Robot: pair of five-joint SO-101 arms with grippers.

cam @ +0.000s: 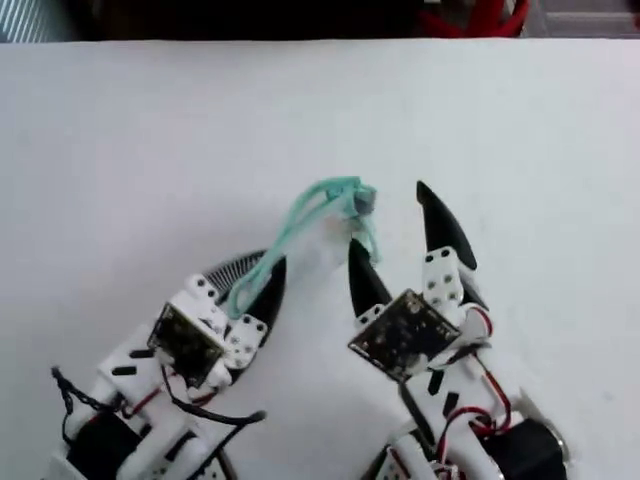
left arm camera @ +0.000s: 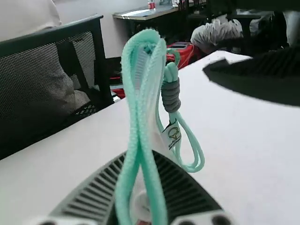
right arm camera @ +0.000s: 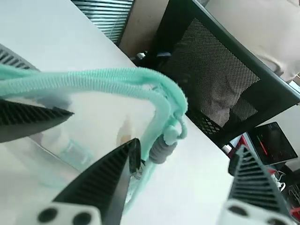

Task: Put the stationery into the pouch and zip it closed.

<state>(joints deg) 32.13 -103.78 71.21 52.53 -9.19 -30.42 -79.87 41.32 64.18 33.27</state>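
Mid-table (cam: 150,150), the left gripper (cam: 258,274) clamps the pouch (cam: 335,187) by its zip edge — the right gripper (cam: 403,250) has its fingers apart, just beside the pull (cam: 363,202).

Two white plastic arms (cam: 128,368), left claw (cam: 255,282) and right claw (cam: 386,217) with black pointed ribbed fingers (cam: 440,225), dark square circuit boards (cam: 186,340) at the wrists, red and black cables (cam: 483,378), round screw holes (cam: 437,283), black motors (cam: 525,450)

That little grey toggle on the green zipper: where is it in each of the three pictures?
High view: grey toggle at the zipper's far end, mid-table.
Left wrist view: toggle against the upright zipper's side.
Right wrist view: toggle by a fingertip of the right gripper.
Shared landmark: the mint zipper.
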